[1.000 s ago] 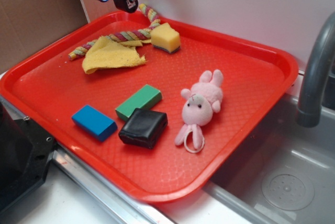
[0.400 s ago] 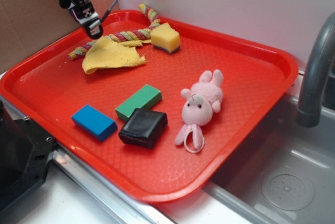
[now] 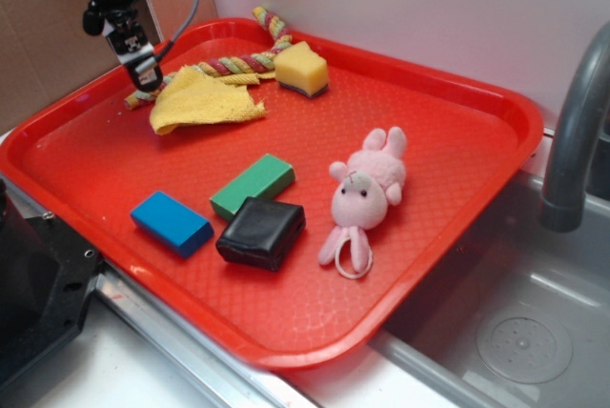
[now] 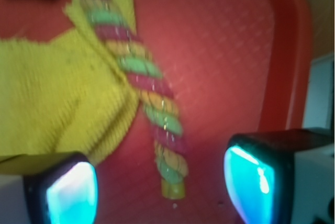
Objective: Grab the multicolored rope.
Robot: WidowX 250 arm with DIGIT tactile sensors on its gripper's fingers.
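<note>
On the red tray (image 3: 457,132), the blue block (image 3: 172,222) and black block (image 3: 261,232) lie nearest, the green block (image 3: 253,184) and pink plush toy (image 3: 365,193) just beyond. Farther left lies the yellow cloth (image 3: 202,98); the multicolored rope (image 4: 146,90) runs along its far edge toward the sponge (image 3: 301,69). The gripper (image 4: 159,185) hovers over the rope's left end, fingers (image 4: 70,192) apart.

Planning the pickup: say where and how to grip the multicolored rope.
Grip the multicolored rope near its free end, from straight above, claw fingers straddling it. That stretch lies bare on the red tray, beside the yellow cloth; farther up it crosses the cloth.
</note>
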